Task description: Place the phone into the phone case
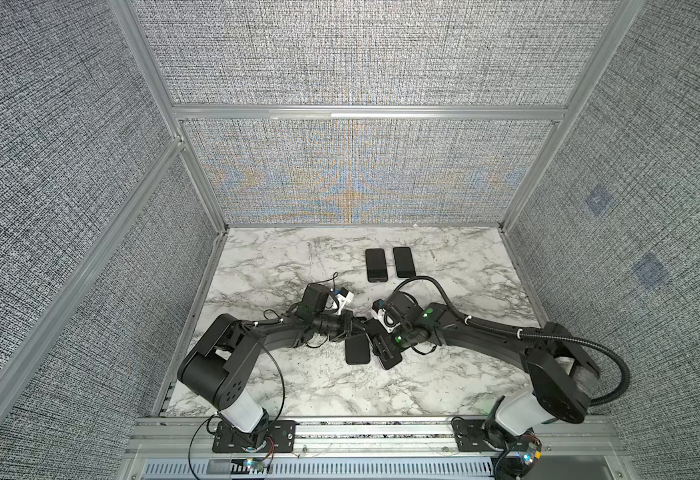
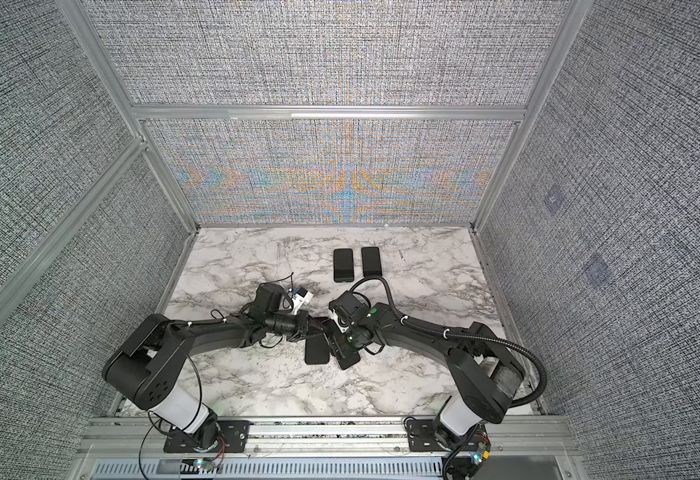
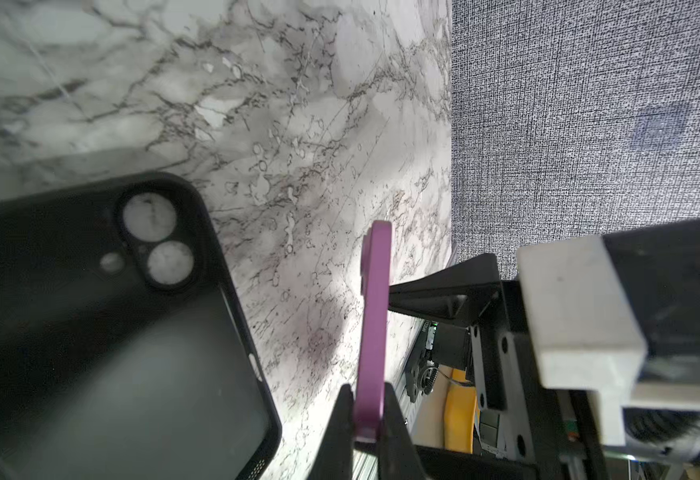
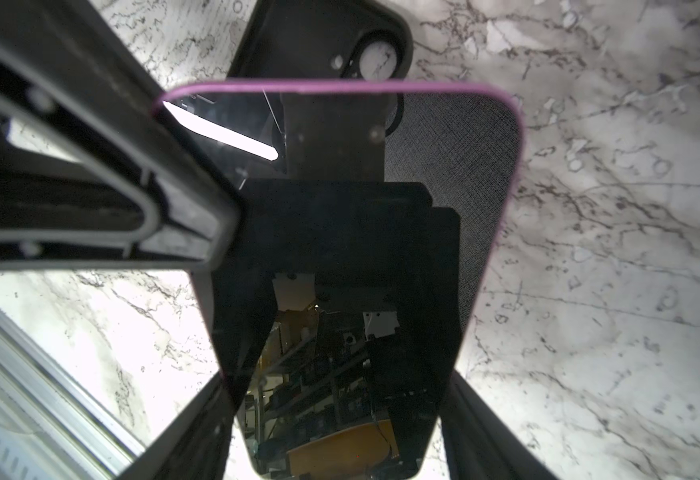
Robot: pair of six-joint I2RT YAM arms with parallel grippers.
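Marble table, bearing everything; black phone case lying flat toward the front, marble visible through its lens cut-outs, so nothing sits in it; purple-edged phone held beside the case and outside it, its screen facing my right wrist camera; two dark slabs side by side near the back (phones or cases, I cannot tell); my right gripper clasping the phone across its long edges; my left gripper pinched tight on one end, face and back.
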